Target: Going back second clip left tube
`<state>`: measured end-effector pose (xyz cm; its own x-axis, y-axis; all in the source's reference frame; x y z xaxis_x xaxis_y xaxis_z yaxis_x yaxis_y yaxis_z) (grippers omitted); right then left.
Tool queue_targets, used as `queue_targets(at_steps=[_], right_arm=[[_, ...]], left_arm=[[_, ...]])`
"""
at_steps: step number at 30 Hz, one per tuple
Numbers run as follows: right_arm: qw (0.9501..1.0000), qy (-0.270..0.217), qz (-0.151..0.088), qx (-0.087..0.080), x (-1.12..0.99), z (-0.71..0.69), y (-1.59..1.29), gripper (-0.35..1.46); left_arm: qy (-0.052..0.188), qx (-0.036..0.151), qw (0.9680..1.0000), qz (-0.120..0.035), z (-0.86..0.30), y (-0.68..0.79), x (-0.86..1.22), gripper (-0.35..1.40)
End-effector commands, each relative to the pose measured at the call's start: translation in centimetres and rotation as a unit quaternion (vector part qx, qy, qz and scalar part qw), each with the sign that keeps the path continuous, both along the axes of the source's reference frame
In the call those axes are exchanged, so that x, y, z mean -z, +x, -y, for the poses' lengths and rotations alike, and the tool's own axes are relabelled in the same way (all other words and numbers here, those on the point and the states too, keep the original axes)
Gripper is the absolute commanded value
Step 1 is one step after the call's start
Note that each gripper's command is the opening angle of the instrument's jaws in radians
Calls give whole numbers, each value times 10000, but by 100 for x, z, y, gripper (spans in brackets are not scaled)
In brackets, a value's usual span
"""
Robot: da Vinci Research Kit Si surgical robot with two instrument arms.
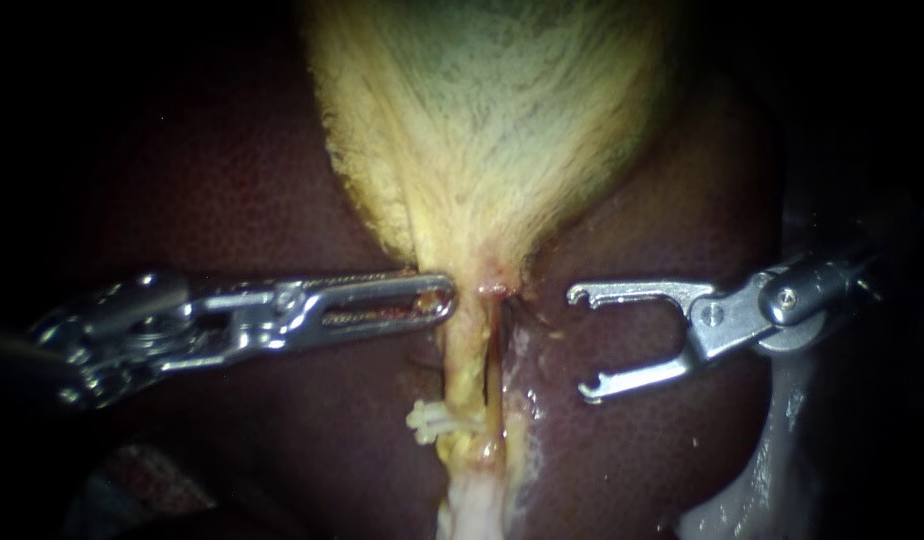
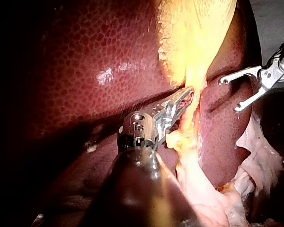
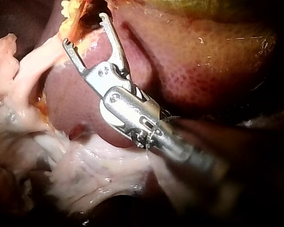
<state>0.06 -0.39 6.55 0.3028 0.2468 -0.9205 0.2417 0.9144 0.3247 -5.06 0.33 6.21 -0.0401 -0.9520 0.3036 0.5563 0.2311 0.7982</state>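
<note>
The yellowish gallbladder [image 1: 492, 120] narrows downward into two thin tubes. A pale clip [image 1: 434, 420] sits across the left tube [image 1: 464, 365], low down; the right tube [image 1: 495, 350] runs close beside it. My left instrument [image 1: 444, 300] lies level with its slotted jaws shut, its tip against the gallbladder's neck just left of the tubes; the same jaws [image 2: 187, 96] show against yellow tissue in the left wrist view. My right instrument [image 1: 579, 343] stands right of the tubes, its hooked jaws wide open and empty. It is clear of the tissue in the right wrist view [image 3: 85, 29].
Dark red liver [image 1: 232, 200] surrounds the gallbladder on both sides. Pale stringy tissue [image 1: 472, 510] hangs below the clip and spreads beside my right instrument's shaft [image 3: 85, 175]. A wet pale surface [image 1: 752, 490] lies at the lower right.
</note>
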Motion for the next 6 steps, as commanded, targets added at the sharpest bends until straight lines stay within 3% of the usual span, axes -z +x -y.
queue_targets(at_steps=[1, 6], right_arm=[[10000, 0, 0, 0, 0, 0, 0, 60], [10000, 0, -3, 4, 0, 0, -3, 60]], left_arm=[[1, 1, 10000, 1, 0, 0, 0, -35], [1, -1, 10000, 2, -1, 0, -1, -35]])
